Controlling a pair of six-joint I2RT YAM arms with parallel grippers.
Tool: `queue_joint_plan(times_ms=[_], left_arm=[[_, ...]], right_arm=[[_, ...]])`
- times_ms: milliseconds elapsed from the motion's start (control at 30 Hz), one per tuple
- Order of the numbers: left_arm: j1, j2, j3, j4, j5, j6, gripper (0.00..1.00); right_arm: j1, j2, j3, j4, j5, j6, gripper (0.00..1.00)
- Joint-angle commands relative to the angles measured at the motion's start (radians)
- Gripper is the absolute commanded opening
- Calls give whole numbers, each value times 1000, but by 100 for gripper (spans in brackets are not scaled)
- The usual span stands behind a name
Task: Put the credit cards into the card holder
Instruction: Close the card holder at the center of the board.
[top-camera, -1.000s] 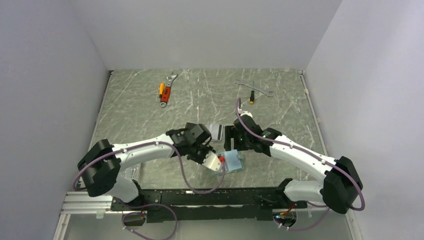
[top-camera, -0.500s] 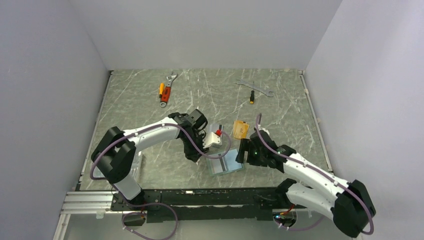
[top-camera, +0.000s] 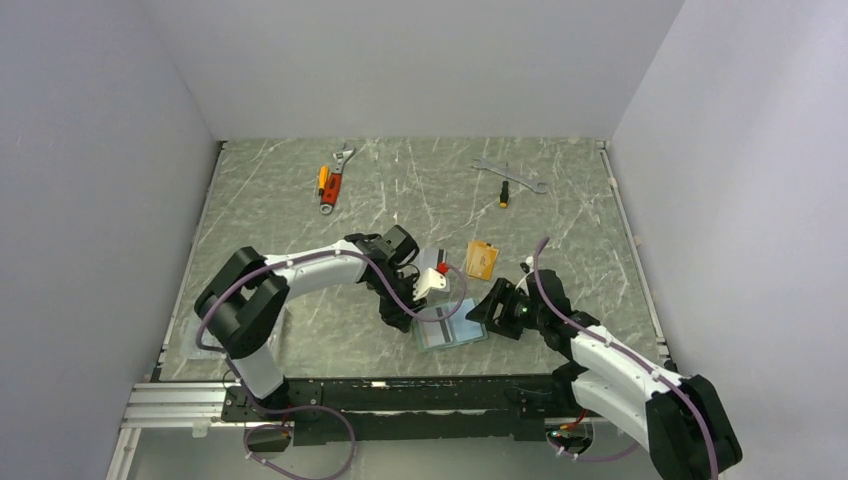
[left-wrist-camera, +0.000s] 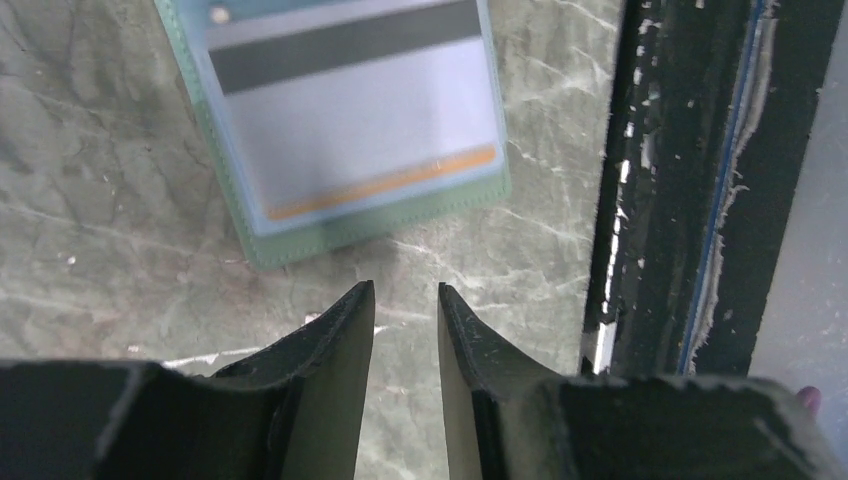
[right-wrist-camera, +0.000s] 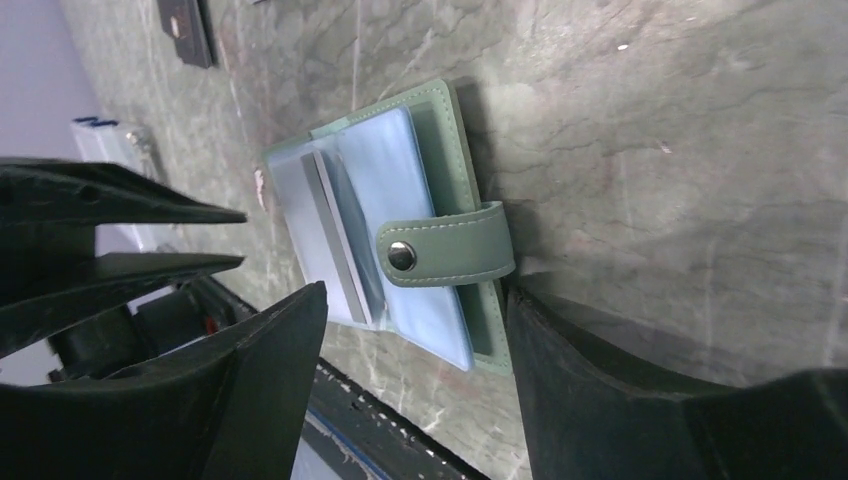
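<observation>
The card holder lies open near the front edge, its pale blue sleeves up. A silver-grey card with a dark stripe sits inside a clear sleeve. The snap tab is folded over the sleeves. My left gripper hovers just left of the holder; its fingers stand a narrow gap apart with only table between them. My right gripper is at the holder's right edge, open wide, its fingers straddling the holder's near corner. An orange-gold card lies on the table behind it. Another silver-grey card shows beside the left wrist.
An orange-handled adjustable wrench lies at the back left. A flat wrench and a small screwdriver lie at the back right. The black base rail runs close along the holder's near side. Walls enclose the table.
My left gripper has turned almost in place at the holder's left side. My right arm has drawn back from the orange-gold card, uncovering it, and lowered to the holder's right edge.
</observation>
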Motion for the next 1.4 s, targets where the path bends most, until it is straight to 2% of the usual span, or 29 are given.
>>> queue_joint_plan(times_ms=[0, 167, 333, 467, 700, 867, 933, 1033, 1167, 1233, 1367], left_arm=[[4, 50, 19, 75, 57, 9, 35], [3, 113, 51, 92, 41, -57, 33], [1, 156, 66, 95, 64, -97, 30], [-1, 167, 59, 107, 86, -112, 27], [-9, 162, 40, 132, 82, -137, 26], [-7, 153, 37, 131, 75, -144, 25], [-2, 147, 37, 123, 81, -144, 26], [20, 136, 52, 97, 105, -133, 27], [68, 120, 81, 66, 153, -121, 29], [99, 112, 91, 56, 196, -123, 29], [170, 99, 95, 41, 286, -116, 30]], right_arm=[[-20, 62, -49, 134, -145, 33, 67], [-38, 88, -84, 222, -212, 58, 60], [-48, 44, -104, 290, -248, 98, 56], [-54, 8, -101, 350, -271, 129, 55], [-54, 98, -78, 446, -314, 152, 54], [-53, 58, -51, 294, -255, 98, 49], [-53, 32, -26, 192, -205, 58, 41], [-52, 16, 33, 54, -127, -2, 16], [-29, 64, 114, -6, -82, -57, 8], [22, 106, 179, -43, -43, -86, 2], [225, 207, 345, -196, 206, -140, 2]])
